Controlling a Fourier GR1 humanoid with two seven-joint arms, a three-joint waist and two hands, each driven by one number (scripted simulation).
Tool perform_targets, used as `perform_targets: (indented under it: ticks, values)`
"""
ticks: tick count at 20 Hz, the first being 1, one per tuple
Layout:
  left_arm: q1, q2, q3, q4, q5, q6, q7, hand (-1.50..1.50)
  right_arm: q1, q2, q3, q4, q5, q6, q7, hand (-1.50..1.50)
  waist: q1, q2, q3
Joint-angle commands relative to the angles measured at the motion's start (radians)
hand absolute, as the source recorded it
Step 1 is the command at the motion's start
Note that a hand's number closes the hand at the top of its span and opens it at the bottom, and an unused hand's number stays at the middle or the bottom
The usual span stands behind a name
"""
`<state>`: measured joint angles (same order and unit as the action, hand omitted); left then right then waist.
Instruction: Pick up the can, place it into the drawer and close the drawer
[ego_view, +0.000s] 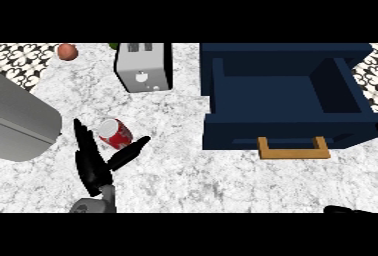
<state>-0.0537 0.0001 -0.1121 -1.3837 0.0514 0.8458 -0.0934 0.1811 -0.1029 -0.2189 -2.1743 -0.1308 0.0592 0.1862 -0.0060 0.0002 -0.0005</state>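
Note:
A red and white can (115, 133) stands upright on the marble counter, left of centre. My left hand (94, 167) sits just below it, open, with straight fingers (85, 137) reaching up along the can's left and the thumb (131, 151) spread under its right side, the can in the gap between them. The dark blue drawer (221, 130) stands open at the right, its wooden handle (293, 149) facing me and its inside empty. Only a sliver of my right hand (345, 209) shows at the lower right edge.
A silver toaster (144, 66) stands behind the can, left of the drawer. A large grey rounded object (22, 122) fills the left edge. A reddish-brown round fruit (67, 51) lies at the back left. Bare marble (221, 180) lies in front of the drawer.

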Motion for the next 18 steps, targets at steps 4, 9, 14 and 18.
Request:
perform_targets:
  ticks: [4,9,14,18]
  values:
    - [0.006,0.013,0.069,0.081,0.106,-0.054,-0.107,-1.50,-0.069,0.021,0.024,0.025,0.056,-0.028,0.029,-1.50,0.006,0.000,0.000]
    - [-0.034,0.000,0.070,0.286,0.279,-0.081,-0.322,-1.50,-0.055,-0.023,-0.063,-0.028,-0.040,0.015,0.084,-1.50,0.002,0.000,0.000]
    - [-0.070,0.005,0.159,0.367,0.290,-0.167,-0.353,-1.50,-0.012,0.039,-0.013,0.029,0.051,0.026,-0.027,-1.50,0.004,0.000,0.000]
    - [-0.132,0.008,0.247,0.519,0.332,-0.204,-0.467,-1.50,0.008,-0.018,-0.102,-0.052,-0.064,0.070,0.076,-1.50,0.000,0.000,0.000]
